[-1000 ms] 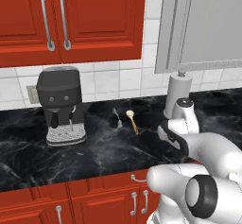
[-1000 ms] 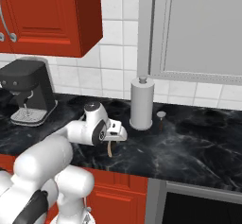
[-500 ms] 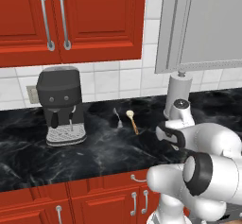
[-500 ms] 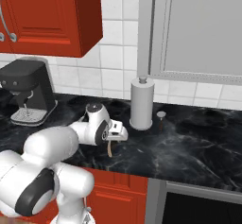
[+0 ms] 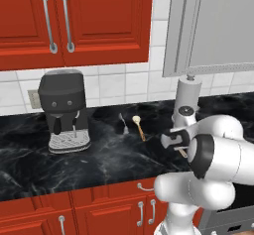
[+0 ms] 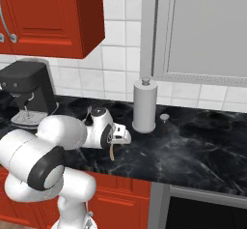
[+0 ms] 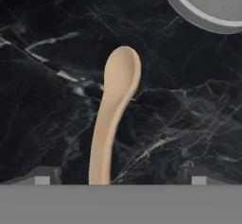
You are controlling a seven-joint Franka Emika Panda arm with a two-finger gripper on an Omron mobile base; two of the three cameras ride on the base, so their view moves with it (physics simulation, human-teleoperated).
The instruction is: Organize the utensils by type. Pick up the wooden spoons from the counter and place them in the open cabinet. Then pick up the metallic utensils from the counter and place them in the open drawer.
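A light-tan wooden spoon [image 7: 113, 109] lies on the black counter [image 7: 52, 100], its bowl pointing away from the hand. My gripper [image 7: 118, 176] is open just above it, and the fingertips [image 7: 42, 175] stand wide apart on either side of the handle without touching it. The same gripper [image 6: 120, 137] hangs low over the counter's front part, with the spoon [image 6: 112, 151] under it. A second wooden spoon [image 5: 138, 126] lies farther back, and the silver-grey metal utensil [image 5: 122, 123] is just left of it. My gripper [image 5: 176, 140] is to their right.
A black coffee machine [image 5: 64, 110] stands at the left of the counter. A white paper towel holder [image 6: 144, 105] stands close behind the gripper, with a small grey shaker [image 6: 164, 120] beside it. Red upper cabinets [image 5: 74, 21] and a grey panel [image 5: 213, 26] hang above.
The arm's elbow and upper links have swung around. The gripper has stayed almost in place over the spoon, which has not moved.
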